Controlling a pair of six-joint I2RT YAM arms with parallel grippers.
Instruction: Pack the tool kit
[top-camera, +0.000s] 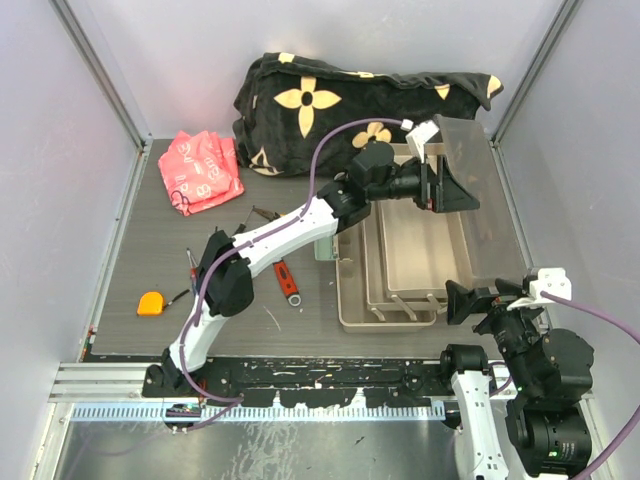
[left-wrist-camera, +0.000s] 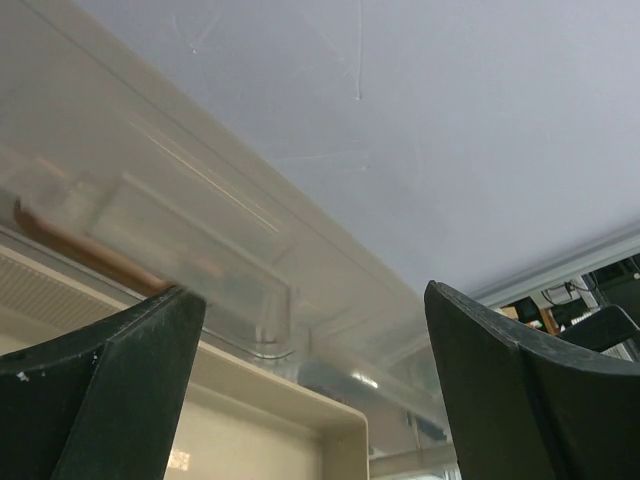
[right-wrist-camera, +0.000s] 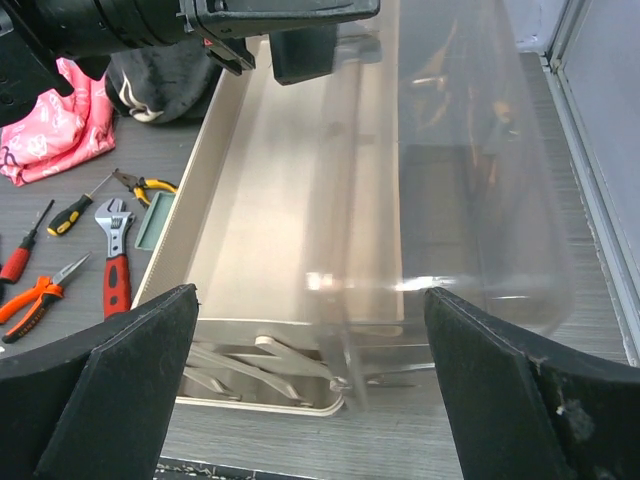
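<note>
Left claw (left-wrist-camera: 315, 290) spread by the toolbox lid (top-camera: 468, 150), right claw (right-wrist-camera: 310, 292) spread too (wrench (right-wrist-camera: 115, 270) lies on the worktop (top-camera: 150, 245)).

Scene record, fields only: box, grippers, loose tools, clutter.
toolbox: right side of table, translucent lid raised, beige trays not folded out
left gripper: open, at the lid
right gripper: open, facing the box's near end
tools outside: wrench, pliers, screwdriver, tape measure, all left of the box
other: pink bag, blanket at back
</note>
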